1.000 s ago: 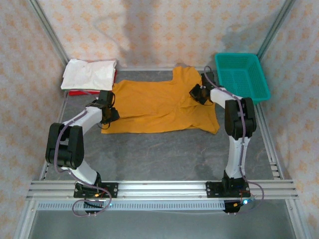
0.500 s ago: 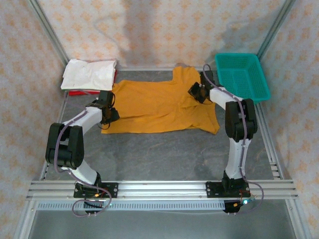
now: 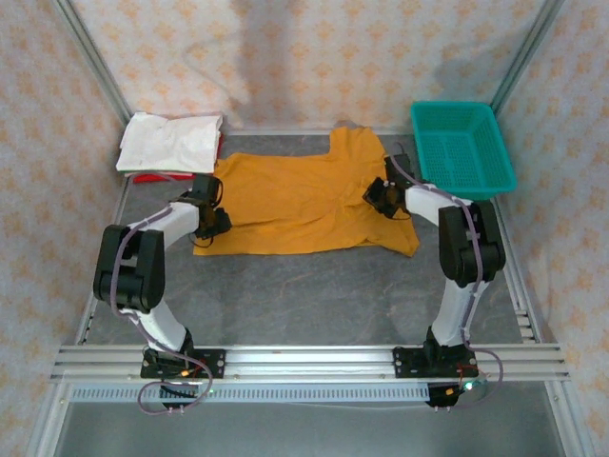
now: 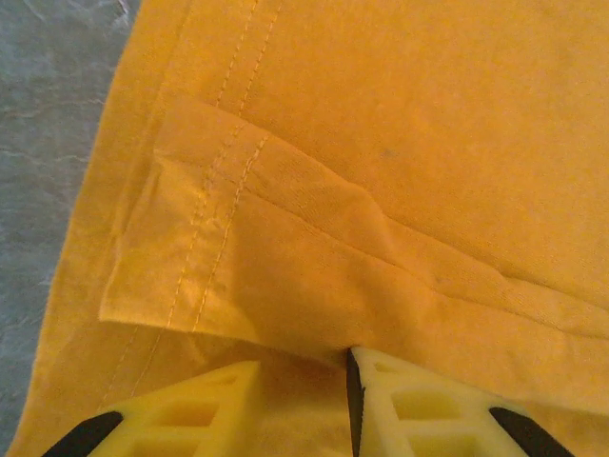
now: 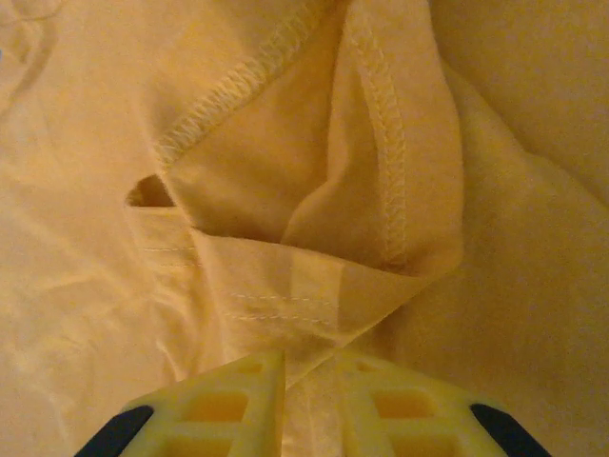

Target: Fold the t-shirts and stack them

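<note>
Patterned wallpaper walls (image 3: 314, 57) close in a grey desk (image 3: 304, 295) ringed by a metal frame (image 3: 304, 362). On the far half of the desk lies the mustard-orange t-shirt (image 3: 304, 200), spread mostly flat. Its long axis runs left to right across the desk: the stitched hem is at the left end, the shoulders are at the right end toward the teal basket (image 3: 452, 105), and one sleeve points to the far wall. The right end is rumpled, with a sleeve or neck edge folded back over the body.

The white t-shirt (image 3: 171, 143) lies folded in the far left corner on top of the red t-shirt (image 3: 152, 177), of which just an edge peeks out. Both sit just beside the orange shirt's hem end.

At the hem's near corner is the left tool (image 4: 303, 360), its yellow fingers (image 4: 181, 409) a little apart. A turned-over flap of hem lies across just beyond their tips; they do not pinch it.

Over the folded cloth at the shoulder end is the right tool (image 5: 312, 362), its fingers nearly together. A corner of the fold enters the narrow slit between them, but I cannot tell whether it is gripped.
</note>
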### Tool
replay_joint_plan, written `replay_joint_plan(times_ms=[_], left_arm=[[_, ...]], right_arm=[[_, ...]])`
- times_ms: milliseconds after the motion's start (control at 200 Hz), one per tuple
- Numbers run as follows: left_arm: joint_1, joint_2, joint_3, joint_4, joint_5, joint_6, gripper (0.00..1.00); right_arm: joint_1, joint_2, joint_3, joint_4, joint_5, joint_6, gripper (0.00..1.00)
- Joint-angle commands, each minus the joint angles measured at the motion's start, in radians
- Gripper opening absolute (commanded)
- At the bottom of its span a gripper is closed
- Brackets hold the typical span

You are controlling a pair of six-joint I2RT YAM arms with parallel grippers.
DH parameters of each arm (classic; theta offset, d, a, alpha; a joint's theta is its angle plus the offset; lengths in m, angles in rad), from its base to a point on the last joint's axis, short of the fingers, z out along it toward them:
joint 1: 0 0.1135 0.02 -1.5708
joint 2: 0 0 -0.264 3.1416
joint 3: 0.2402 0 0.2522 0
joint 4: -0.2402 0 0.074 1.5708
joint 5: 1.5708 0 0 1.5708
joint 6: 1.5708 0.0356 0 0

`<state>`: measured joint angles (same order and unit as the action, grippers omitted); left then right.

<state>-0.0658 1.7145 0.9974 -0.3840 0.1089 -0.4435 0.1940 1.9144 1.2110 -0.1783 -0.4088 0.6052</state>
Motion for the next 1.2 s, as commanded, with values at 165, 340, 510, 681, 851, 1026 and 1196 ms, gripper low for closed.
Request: replay_joint_plan(times_ms=[165, 340, 510, 681, 851, 1026, 1196], left_arm=[[0.019, 0.089, 0.097, 0.028, -0.036, 0.022, 0.21], [0.040, 0.148, 0.188, 0.014, -0.048, 0.025, 0.05], [0.049, 0.172, 0.307, -0.063, -0.075, 0.044, 0.00], [0.085, 0.264, 0.448, -0.121, -0.090, 0.066, 0.15], [0.087, 0.282, 0.506, -0.155, -0.096, 0.067, 0.45], [0.084, 0.156, 0.408, -0.143, -0.133, 0.037, 0.46], [0.043, 0.069, 0.295, -0.126, -0.119, 0.026, 0.46]], right_arm=[[0.009, 0.024, -0.100, 0.113, 0.028, 0.006, 0.20], [0.008, 0.019, -0.137, 0.139, 0.021, 0.014, 0.20], [0.008, 0.015, -0.171, 0.151, 0.018, 0.023, 0.20], [0.008, 0.014, -0.195, 0.166, 0.009, 0.033, 0.20], [0.005, 0.000, -0.198, 0.158, 0.008, 0.033, 0.24], [-0.002, -0.043, -0.199, 0.137, 0.010, 0.007, 0.30], [-0.001, -0.124, -0.207, 0.121, 0.008, -0.036, 0.38]])
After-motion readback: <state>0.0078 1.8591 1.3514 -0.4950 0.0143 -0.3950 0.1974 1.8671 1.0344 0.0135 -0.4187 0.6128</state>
